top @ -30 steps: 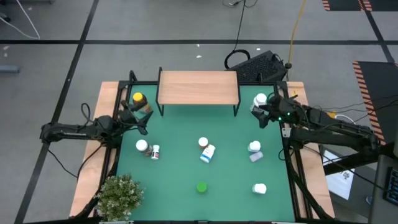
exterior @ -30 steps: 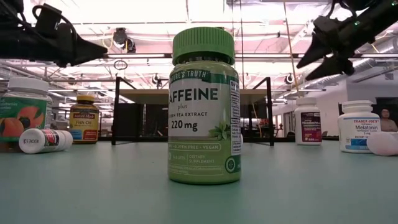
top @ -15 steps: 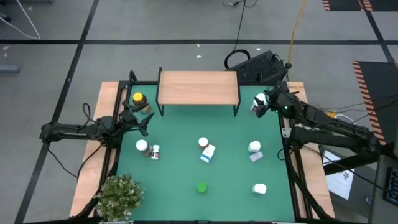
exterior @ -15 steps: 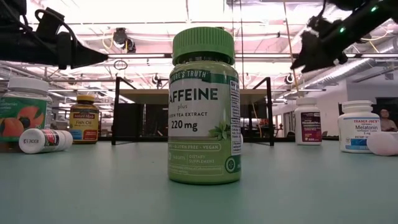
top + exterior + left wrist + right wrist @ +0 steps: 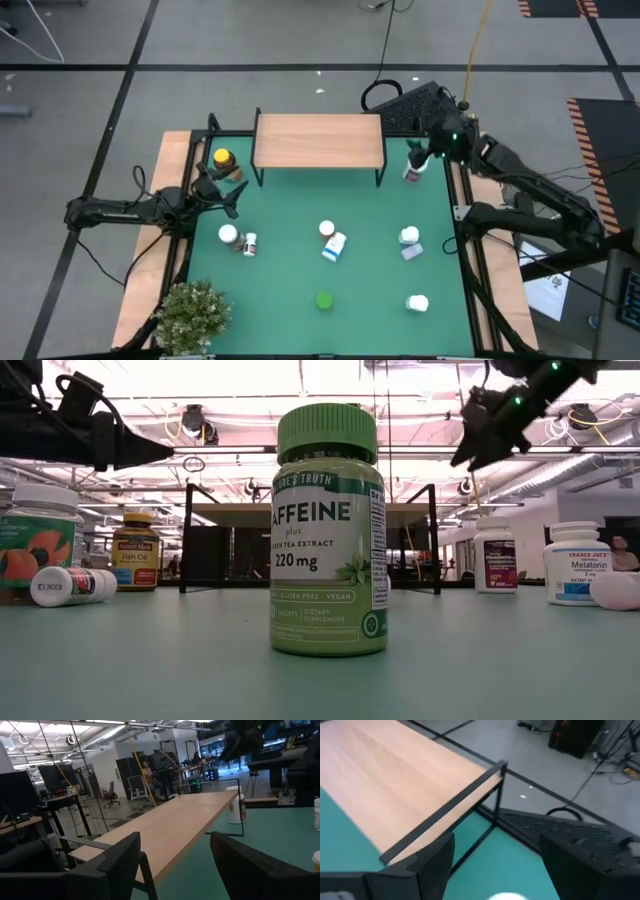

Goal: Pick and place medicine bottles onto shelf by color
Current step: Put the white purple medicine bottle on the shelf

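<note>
Starting at the left, the left tool [image 5: 228, 188] hovers with its jaws apart and nothing between them, just beside the amber bottle [image 5: 222, 160] at the table's [image 5: 290, 290] far-left corner, probably lined up for a grab. Between the arms, the shelf [image 5: 319, 139] stands bare at the back edge, waiting for its colour rows. In front of it, loose on the green mat, sit 2 white bottles [image 5: 236, 238] near the left arm, a blue-white pair [image 5: 332, 241] mid-table, and the green bottle [image 5: 324, 300] nearest the front. On the right, the right tool [image 5: 424, 160], jaws apart and empty, hangs above a white bottle [image 5: 412, 172] standing beside the shelf's right legs, seemingly positioned to descend on it.
</note>
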You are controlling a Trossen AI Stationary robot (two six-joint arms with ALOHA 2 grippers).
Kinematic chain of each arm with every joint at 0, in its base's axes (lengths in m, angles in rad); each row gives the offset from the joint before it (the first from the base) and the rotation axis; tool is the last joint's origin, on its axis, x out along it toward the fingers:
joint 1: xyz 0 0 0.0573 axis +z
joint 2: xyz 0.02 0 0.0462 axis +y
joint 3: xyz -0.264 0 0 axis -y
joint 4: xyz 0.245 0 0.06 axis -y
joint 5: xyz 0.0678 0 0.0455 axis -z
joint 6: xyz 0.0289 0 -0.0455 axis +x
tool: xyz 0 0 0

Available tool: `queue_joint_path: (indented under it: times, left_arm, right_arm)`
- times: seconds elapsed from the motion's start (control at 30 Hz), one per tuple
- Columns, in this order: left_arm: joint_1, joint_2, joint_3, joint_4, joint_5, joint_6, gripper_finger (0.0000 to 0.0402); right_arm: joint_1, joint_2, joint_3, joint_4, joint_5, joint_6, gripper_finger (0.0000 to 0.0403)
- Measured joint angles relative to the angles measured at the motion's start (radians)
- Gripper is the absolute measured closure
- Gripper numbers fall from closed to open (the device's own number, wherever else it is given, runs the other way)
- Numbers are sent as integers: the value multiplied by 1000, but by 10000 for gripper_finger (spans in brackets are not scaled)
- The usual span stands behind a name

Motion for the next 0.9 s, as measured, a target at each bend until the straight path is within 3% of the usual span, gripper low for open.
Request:
queue_joint_path:
  times: [0.13, 0.27, 0.53, 0.9]
  left_arm:
    - [0, 0, 0, -9, 0, -1, 156]
    - [0, 0, 0, -23, 0, -18, 156]
    - [0, 0, 0, -38, 0, -38, 156]
    - [0, 0, 0, -44, 0, -23, 156]
  right_arm:
    - [-45, 103, 148, -240, -43, -145, 122]
    - [-77, 199, 189, -375, -124, -220, 122]
    - [-95, 316, 179, -402, -157, -262, 110]
    - [-175, 347, 178, -414, -106, -236, 106]
